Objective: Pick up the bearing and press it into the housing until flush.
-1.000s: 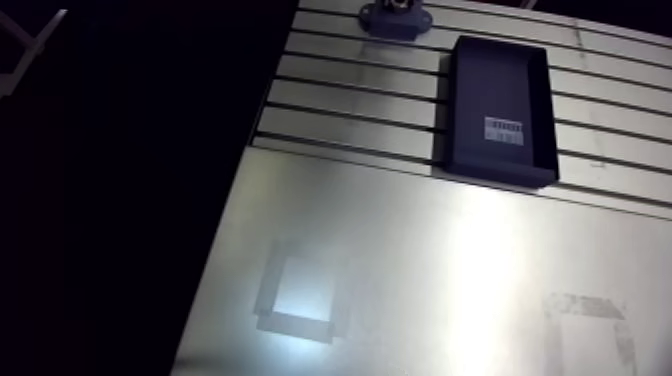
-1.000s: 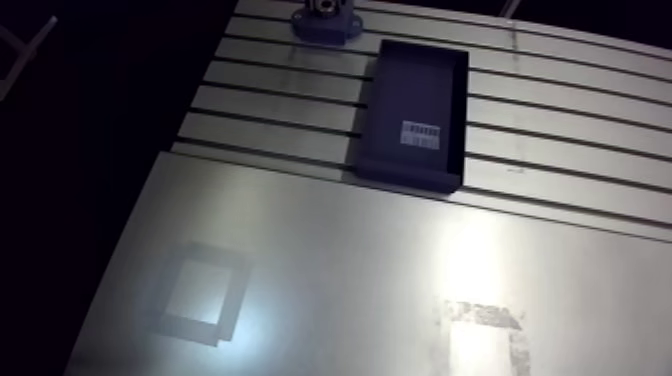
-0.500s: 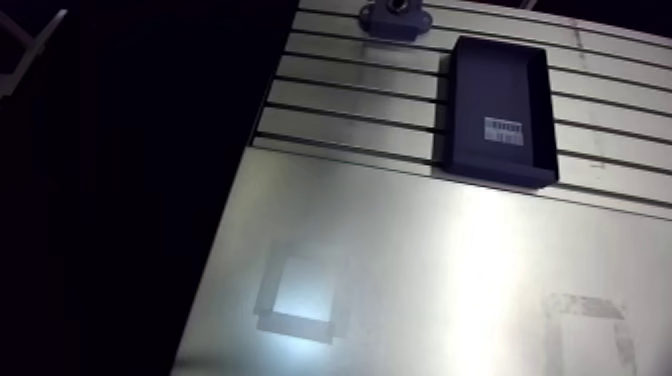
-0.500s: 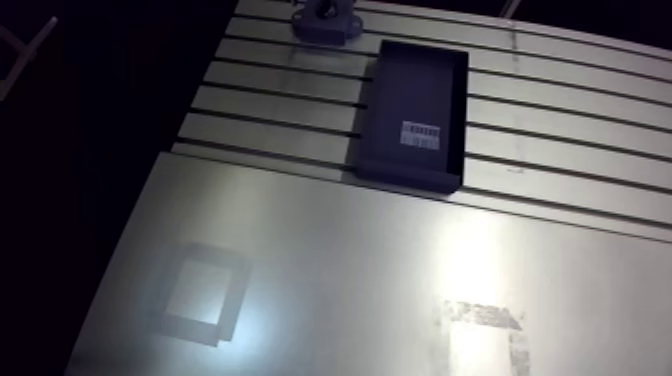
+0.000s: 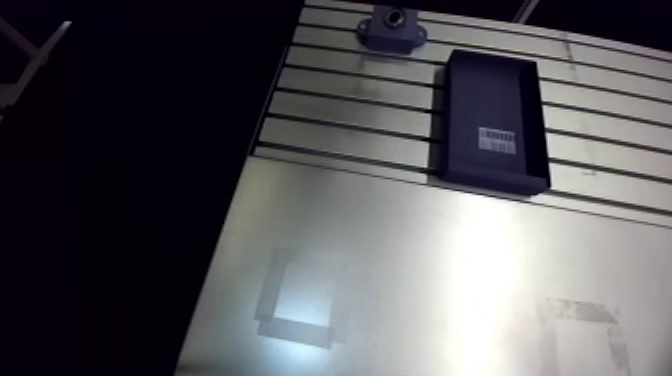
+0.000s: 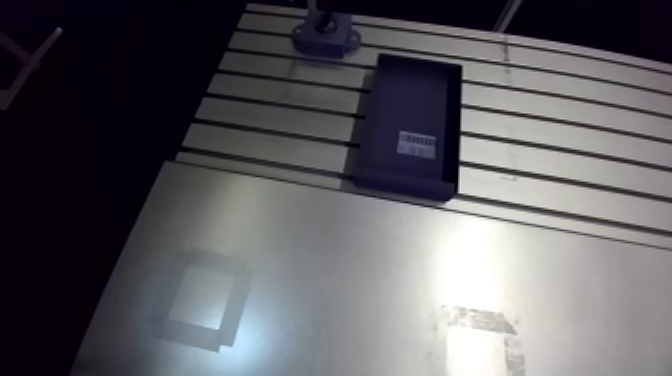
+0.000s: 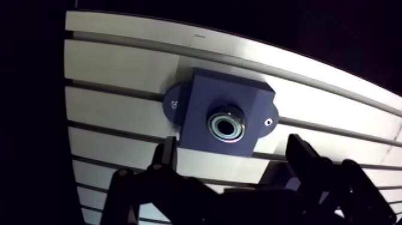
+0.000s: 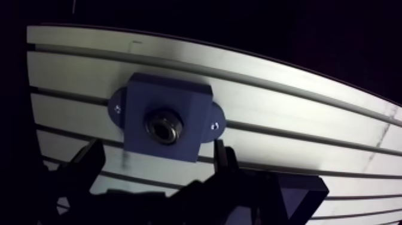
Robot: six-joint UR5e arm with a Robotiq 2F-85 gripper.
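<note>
Shiny ring bearing [image 7: 225,125] sits in blocky blue housing [image 7: 202,102]; gripper [image 7: 232,143] spread wide over it.

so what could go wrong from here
The bearing sits in the bore of the housing, but this angle cannot show whether it is flush; it may be proud or tilted. The open gripper holds nothing, so a finger pushing off centre might cock it.
</note>
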